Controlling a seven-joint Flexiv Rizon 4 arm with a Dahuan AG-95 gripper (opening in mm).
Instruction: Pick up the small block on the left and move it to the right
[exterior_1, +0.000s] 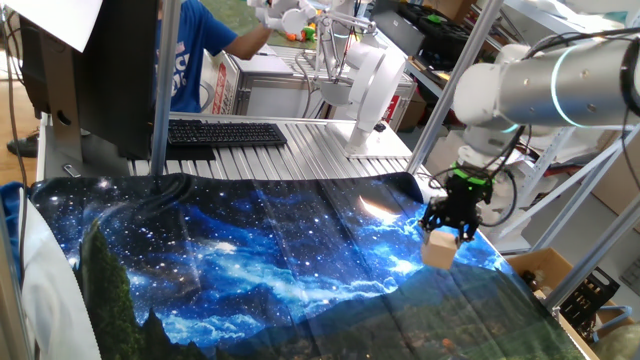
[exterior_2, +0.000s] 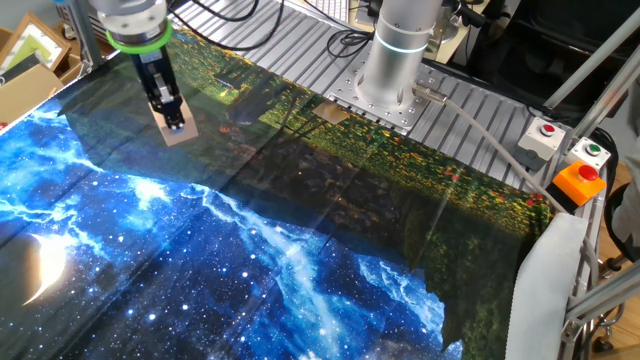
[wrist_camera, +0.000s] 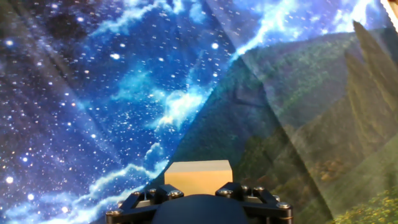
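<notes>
The small block is a pale tan wooden cube held between my gripper's fingers. My gripper is shut on it and holds it well above the starry blue cloth, at that cloth's right side in one fixed view. In the other fixed view the block hangs under the gripper at the upper left, well above the cloth. In the hand view the block fills the gap between the black fingers at the bottom edge.
The galaxy-print cloth covers the table. A black keyboard and a person in blue are at the back. The arm's base stands on the metal plate; button boxes sit at the right edge.
</notes>
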